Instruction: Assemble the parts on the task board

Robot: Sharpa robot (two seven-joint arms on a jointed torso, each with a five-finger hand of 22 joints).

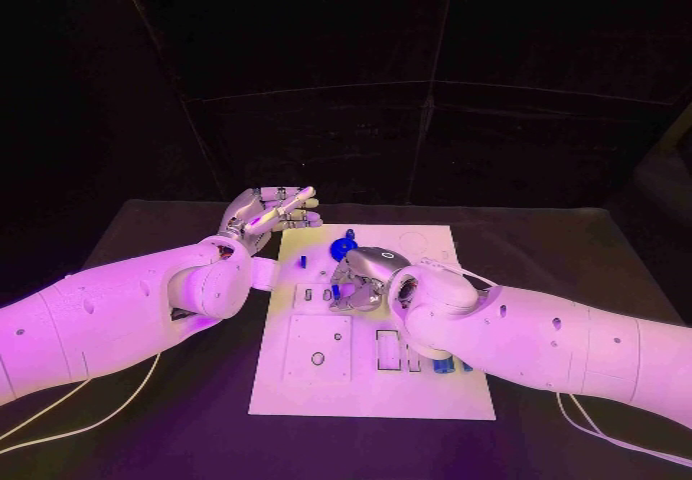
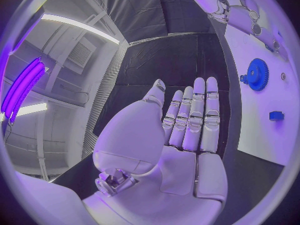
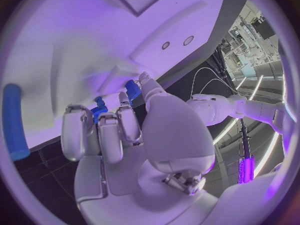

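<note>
Head view: task board lies at centre frame on the black table. Left hand sits just off the board's upper-left corner, fingers straight, close together, holding nothing. Right hand is curled over the board's middle, fingers around a small blue part above the plate. A blue gear stands just above that hand; further blue pieces lie near the right forearm.
</note>
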